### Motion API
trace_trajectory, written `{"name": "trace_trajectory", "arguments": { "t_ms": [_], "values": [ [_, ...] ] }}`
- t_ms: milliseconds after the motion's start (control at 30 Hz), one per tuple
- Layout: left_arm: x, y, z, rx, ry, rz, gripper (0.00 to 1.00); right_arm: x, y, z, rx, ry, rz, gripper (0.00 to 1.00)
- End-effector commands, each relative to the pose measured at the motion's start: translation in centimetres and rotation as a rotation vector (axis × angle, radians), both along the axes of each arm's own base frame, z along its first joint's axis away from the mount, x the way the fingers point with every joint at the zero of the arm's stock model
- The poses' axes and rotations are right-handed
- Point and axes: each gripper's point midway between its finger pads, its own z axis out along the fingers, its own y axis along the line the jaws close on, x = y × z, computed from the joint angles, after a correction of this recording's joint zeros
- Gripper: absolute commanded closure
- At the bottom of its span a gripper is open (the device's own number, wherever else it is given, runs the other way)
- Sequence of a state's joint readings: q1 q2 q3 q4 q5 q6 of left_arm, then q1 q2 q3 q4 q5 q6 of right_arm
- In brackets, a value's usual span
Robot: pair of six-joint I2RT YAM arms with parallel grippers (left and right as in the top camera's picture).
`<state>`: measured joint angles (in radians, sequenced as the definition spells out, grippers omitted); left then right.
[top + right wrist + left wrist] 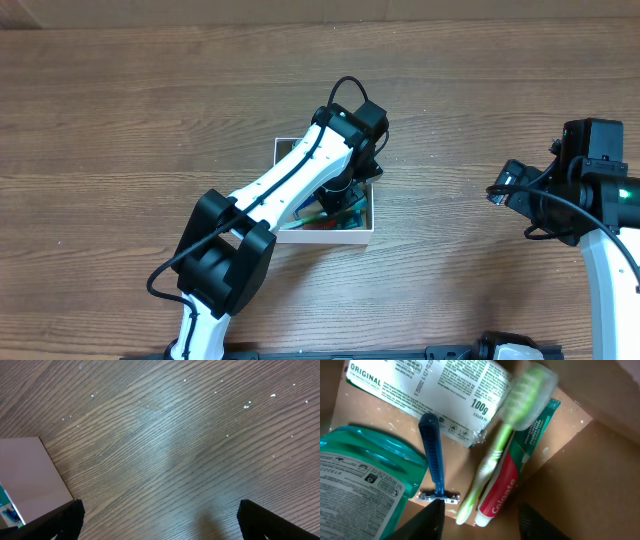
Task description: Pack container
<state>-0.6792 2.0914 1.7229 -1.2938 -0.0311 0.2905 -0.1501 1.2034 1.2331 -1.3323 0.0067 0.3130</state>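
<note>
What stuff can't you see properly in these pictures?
- Overhead: the white left arm hides most of the small white cardboard box.
- Left wrist: the green toothbrush is blurred; the teal plastic bottle is cut off by the frame edge.
- Right wrist: only the box's corner shows.

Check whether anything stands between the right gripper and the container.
Nothing visible does. Only bare wooden table lies between the open right gripper and the container, whose white wall faces it. The left arm hangs over the container itself, not across that gap.
</note>
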Motion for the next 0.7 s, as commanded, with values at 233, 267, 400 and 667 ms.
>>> {"name": "trace_trajectory", "arguments": {
  "t_ms": [233, 267, 400, 667],
  "values": [
    [1.2, 0.3, 11.9, -0.169, -0.312, 0.052, 0.38, 1.0, -0.2, 0.5, -0.01, -0.058, 0.005, 0.0],
    [1.0, 0.5, 13.3, -0.19, -0.345, 0.055, 0.37, 1.4, -0.2, 0.7, -0.015, -0.073, 0.011, 0.0],
    [0.9, 3.0, 18.5, -0.235, -0.502, 0.175, 0.0, 3.4, 0.2, 1.7, -0.05, -0.151, 0.096, 0.0],
    [3.9, 13.8, 24.5, -0.288, -0.751, 0.784, 0.0, 9.0, 5.0, 1.6, -0.07, -0.168, 0.318, 0.0]
  ]
}}
